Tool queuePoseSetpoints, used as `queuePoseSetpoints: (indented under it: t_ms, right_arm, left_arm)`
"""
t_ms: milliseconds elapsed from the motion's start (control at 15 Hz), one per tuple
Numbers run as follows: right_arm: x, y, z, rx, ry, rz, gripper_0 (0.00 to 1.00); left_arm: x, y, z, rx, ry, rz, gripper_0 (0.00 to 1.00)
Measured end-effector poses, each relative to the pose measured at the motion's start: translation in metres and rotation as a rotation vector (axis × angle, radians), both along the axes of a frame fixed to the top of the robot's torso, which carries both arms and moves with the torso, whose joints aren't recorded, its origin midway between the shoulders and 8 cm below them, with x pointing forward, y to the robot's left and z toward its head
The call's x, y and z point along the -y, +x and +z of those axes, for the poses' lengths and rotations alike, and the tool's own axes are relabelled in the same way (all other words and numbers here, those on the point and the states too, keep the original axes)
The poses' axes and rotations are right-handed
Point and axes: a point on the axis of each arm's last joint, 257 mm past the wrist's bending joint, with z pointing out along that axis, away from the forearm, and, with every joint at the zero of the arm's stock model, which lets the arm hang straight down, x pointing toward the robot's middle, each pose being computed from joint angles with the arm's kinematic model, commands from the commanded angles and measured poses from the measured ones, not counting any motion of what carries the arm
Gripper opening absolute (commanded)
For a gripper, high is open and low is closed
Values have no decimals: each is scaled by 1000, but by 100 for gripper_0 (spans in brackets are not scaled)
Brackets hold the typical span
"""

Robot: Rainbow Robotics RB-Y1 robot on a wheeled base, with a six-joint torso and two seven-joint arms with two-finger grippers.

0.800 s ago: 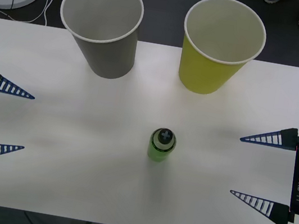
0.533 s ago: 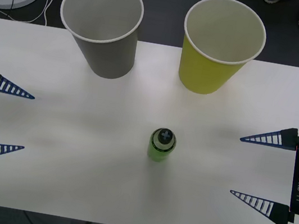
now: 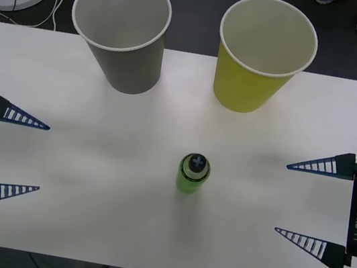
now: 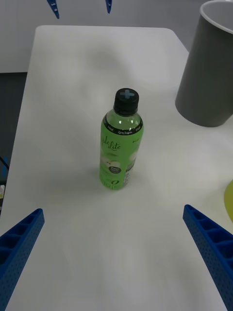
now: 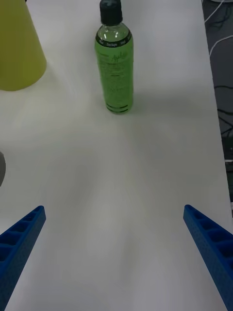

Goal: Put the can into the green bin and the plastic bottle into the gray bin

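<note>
Our left gripper [image 3: 11, 155] has moved inward toward the plastic bottle [image 3: 193, 172], fingers spread; our right gripper [image 3: 315, 205] has stayed put, fingers spread too. The bottle stands upright on the table [image 3: 84, 214], nearer us than the gray bin [image 3: 121, 30] and green bin [image 3: 265, 52], whose visible insides hold nothing.

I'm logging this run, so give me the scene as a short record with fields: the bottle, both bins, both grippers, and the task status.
plastic bottle: upright on the white table, cap on, between the two arms
gray bin: upright at the table's far edge, toward the robot's left
green bin: upright beside it, toward the robot's right
left gripper: open, at the left edge, holding nothing
right gripper: open, at the right edge, holding nothing
status: bottle not yet grasped
</note>
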Motion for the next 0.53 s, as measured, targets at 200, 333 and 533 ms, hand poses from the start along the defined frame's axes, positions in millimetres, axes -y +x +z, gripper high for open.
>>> queuePoseSetpoints:
  t_ms: [200,333,533]
  right_arm:
    - [0,0,0,0,0,0,100]
    - [0,0,0,0,0,0,100]
    - [0,0,0,0,0,0,100]
  left_arm:
    - [17,0,-3,-35,-55,21,100]
    - [31,1,-9,-42,-94,23,100]
    - [54,6,-19,-36,-149,24,100]
